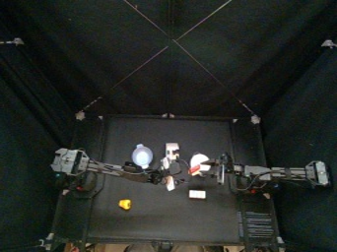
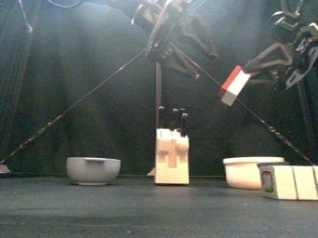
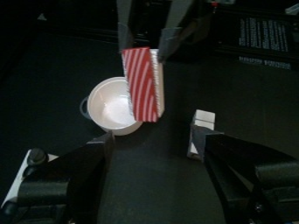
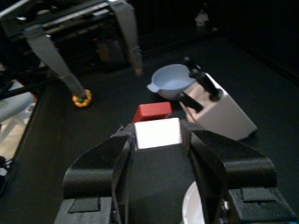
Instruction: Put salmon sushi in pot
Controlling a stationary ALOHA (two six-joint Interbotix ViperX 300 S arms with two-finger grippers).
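The salmon sushi (image 2: 235, 85), red-striped on a white base, is gripped in my right gripper (image 4: 158, 140), high above the table. It also shows in the left wrist view (image 3: 143, 83), hanging over the white bowl (image 3: 114, 107). The pot (image 1: 141, 155) is a small pale grey-blue vessel on the table's left half. It shows in the front view (image 2: 93, 170) and the right wrist view (image 4: 173, 80), well apart from the sushi. My left gripper (image 3: 158, 157) is open and empty, high near the table's middle, facing the sushi.
A white block holder (image 2: 172, 156) stands between the pot and the white bowl (image 2: 252, 171). A white block (image 1: 198, 194) lies toward the front, and a small yellow piece (image 1: 125, 204) lies front left.
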